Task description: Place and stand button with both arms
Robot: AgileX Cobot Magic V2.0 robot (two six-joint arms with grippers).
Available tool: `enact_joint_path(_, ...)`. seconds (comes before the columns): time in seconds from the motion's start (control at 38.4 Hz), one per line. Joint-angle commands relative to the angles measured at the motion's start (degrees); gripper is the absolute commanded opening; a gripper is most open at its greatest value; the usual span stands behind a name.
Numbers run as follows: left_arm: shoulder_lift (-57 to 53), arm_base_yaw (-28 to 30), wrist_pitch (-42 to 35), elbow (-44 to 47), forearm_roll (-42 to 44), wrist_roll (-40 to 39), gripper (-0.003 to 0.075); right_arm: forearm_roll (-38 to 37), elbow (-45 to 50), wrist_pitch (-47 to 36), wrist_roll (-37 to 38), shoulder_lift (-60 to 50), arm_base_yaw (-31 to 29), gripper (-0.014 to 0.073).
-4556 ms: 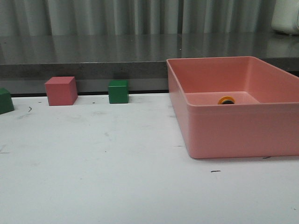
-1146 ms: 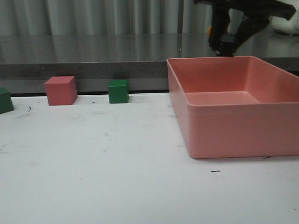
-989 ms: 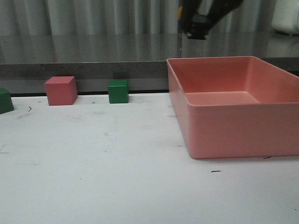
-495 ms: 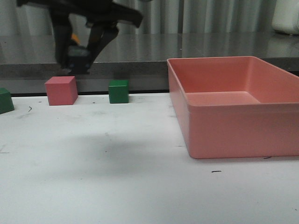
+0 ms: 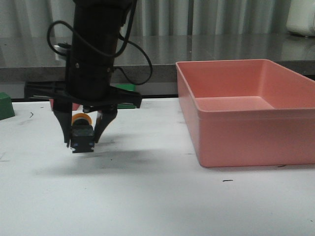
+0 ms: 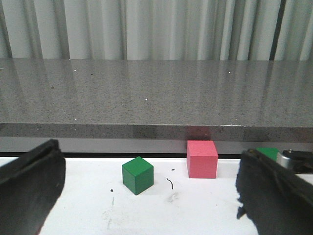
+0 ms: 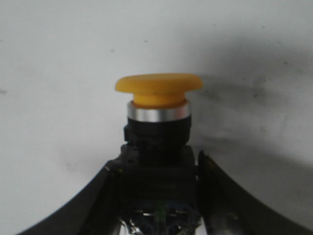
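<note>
The button (image 5: pixel 82 132), with its yellow cap and black boxy base, hangs low over the white table, left of the middle. My right gripper (image 5: pixel 82 139) points straight down and is shut on its base. In the right wrist view the yellow cap of the button (image 7: pixel 159 90) points away from the camera, and the right gripper (image 7: pixel 157 171) clamps the black base from both sides. My left gripper (image 6: pixel 151 196) is open, its two black fingers (image 6: pixel 29 186) far apart with nothing between them. It does not show in the front view.
A large pink bin (image 5: pixel 246 142) stands on the table at the right. A green cube (image 6: pixel 137 175), a pink cube (image 6: pixel 202 159) and a second green cube (image 6: pixel 266 152) sit along the table's back edge under a grey ledge (image 5: pixel 162 51). The first green cube (image 5: pixel 5 105) shows at the far left.
The right arm has carried the button from above the pink bin leftward across the table and down. It now hangs low over the table in front of the cubes.
</note>
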Motion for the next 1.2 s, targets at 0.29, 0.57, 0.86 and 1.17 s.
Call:
enact_joint_path(0.29,0.7,0.0,-4.6,-2.2,-0.5,-0.6,0.0680,-0.9,-2.1,-2.2,3.2,-1.9,-0.3,0.0322)
enact_joint_path(0.57,0.7,0.0,-4.6,-2.2,-0.5,-0.6,0.0680,-0.9,-2.2,-2.3,3.2,-4.7,-0.3,0.0483)
enact_joint_path(0.86,0.7,0.0,-4.6,-2.2,-0.5,-0.6,0.0680,-1.4,-2.3,-3.0,-1.3,-15.6,-0.4,0.0459)
enact_joint_path(1.17,0.7,0.0,-4.6,-2.2,-0.5,-0.6,0.0680,-7.3,-2.3,-2.4,-1.3,-23.8,-0.4,-0.0017)
